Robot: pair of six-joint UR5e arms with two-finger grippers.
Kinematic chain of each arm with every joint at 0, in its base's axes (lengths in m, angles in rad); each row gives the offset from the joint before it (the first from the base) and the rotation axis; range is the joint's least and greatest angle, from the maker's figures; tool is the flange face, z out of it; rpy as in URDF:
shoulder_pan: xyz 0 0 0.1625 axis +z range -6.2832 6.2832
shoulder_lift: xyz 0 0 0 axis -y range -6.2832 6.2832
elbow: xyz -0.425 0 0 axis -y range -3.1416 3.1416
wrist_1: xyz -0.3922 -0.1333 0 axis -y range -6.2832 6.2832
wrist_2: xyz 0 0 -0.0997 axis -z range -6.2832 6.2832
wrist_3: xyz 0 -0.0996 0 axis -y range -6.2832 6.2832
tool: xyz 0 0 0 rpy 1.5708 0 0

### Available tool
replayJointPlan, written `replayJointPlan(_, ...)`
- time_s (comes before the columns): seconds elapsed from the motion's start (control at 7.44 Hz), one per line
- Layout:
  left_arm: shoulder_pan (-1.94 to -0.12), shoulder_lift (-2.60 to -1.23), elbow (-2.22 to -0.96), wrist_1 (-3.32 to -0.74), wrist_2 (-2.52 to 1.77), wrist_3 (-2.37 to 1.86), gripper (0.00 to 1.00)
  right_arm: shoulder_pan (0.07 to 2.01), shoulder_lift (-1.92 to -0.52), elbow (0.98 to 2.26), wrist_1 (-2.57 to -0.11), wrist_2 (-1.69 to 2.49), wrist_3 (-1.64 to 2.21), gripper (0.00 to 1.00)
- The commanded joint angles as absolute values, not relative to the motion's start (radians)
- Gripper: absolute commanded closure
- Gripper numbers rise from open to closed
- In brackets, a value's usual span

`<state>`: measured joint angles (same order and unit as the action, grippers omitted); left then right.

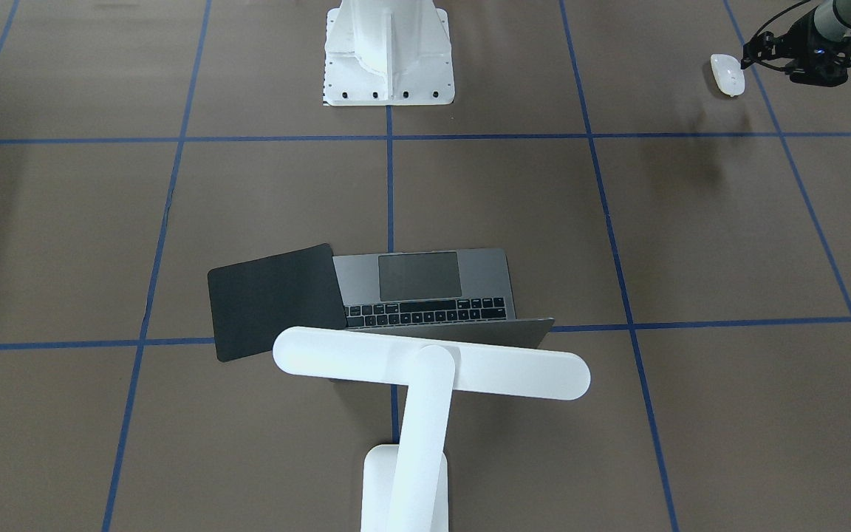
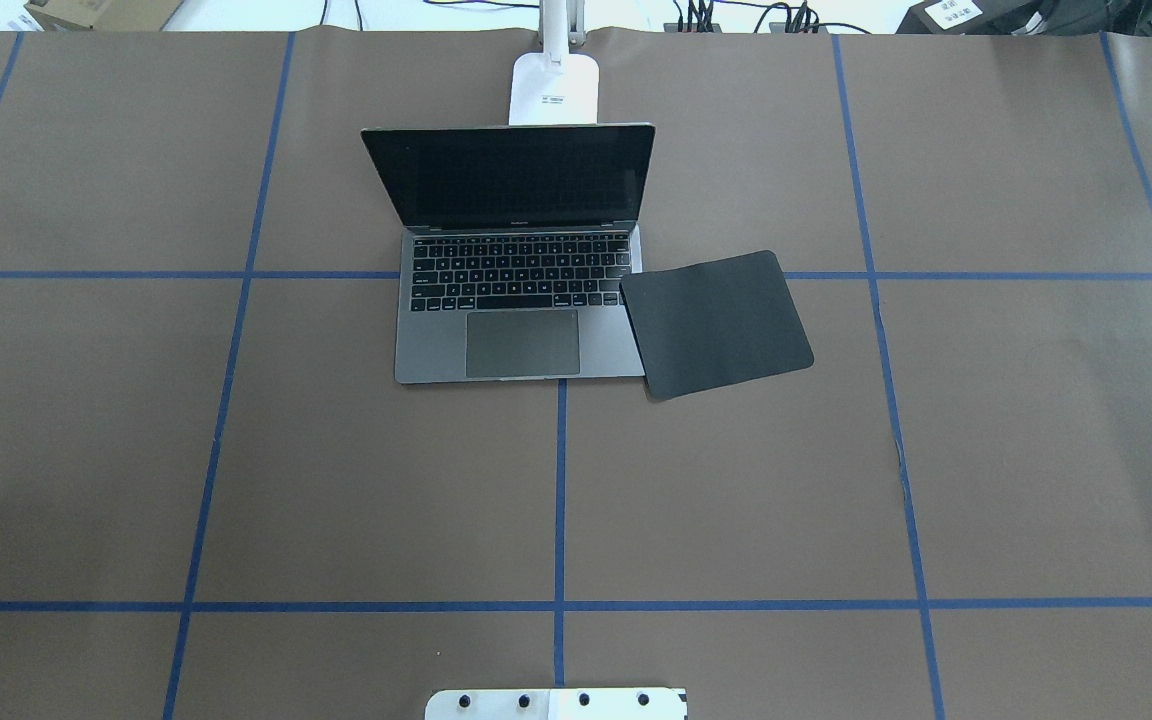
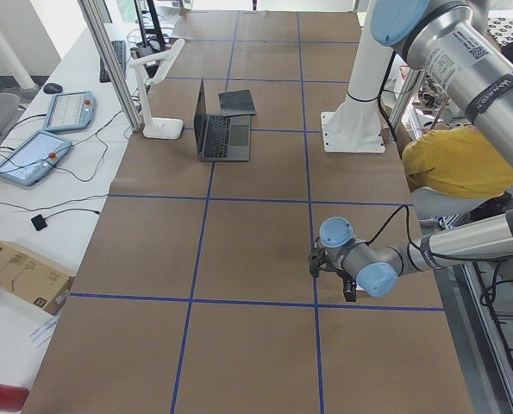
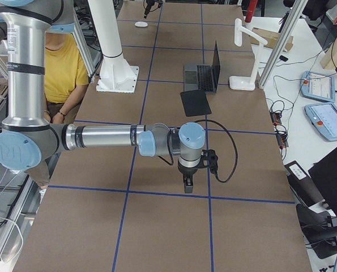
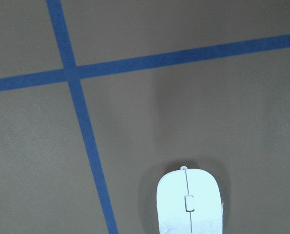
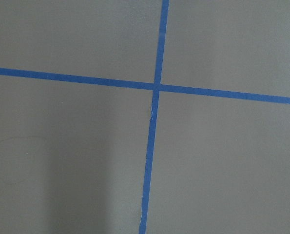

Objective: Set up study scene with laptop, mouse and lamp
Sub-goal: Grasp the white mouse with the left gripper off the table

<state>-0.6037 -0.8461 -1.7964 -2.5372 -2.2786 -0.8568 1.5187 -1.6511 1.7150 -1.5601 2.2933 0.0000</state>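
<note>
1. While its lid stands raised and its dark screen faces the robot, the laptop [image 2: 521, 300] sits at the far middle of the tabletop [image 2: 736, 480], with keys and trackpad uncovered
2. Just behind that lid, on the side away from the robot, stands the lamp [image 1: 433, 362]: its base is flat on the tabletop, its arm rises, and its long light bar is held high, running crosswise like the lid
3. Well apart from both, the mouse [image 1: 727, 74] lies flat on the tabletop, out on the robot's left and on the robot's side of the tabletop; the left wrist view has it at the bottom edge, near a tape line
4. Left hand [image 1: 752, 52] hovers just beside the mouse; whether it touches the mouse cannot be told, and it shows too small and dark to tell if it is spread or pressed together
5. Right hand [image 4: 188, 185] points down over bare tabletop on the robot's right, near a crossing of tape lines and well apart from laptop, lamp and mouse; it shows only from the side, so I cannot tell whether it is spread or pressed together
6. Black mat [image 2: 716, 322] lies skewed at the laptop's right, one edge overlapping the laptop's right edge
7. White pedestal [image 1: 388, 66] is bolted at the near middle, in line with the laptop
8. Blue tape lines [image 2: 558, 480] divide the brown tabletop into a grid
9. Person [image 4: 60, 68] in yellow sits behind the robot, and two panels [image 4: 318, 85] lie on a bench beyond the lamp
</note>
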Motion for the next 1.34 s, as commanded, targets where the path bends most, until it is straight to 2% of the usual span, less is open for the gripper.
replayJointPlan(0.0,-0.534,-0.848,-1.756,-2.629,-2.261,-0.961,0.01,1.519,-1.652,1.715,-1.560,2.293,0.000,0.00)
replayJointPlan(0.67,-0.310,-0.908,-1.720,-2.717,-2.181,-1.189,0.01,1.519,-1.651,1.715,-1.560,2.293,0.000,0.00)
replayJointPlan(1.21,-0.282,-0.908,-1.709,-2.717,-2.181,-1.190,0.01,1.519,-1.651,1.715,-1.560,2.293,0.000,0.00)
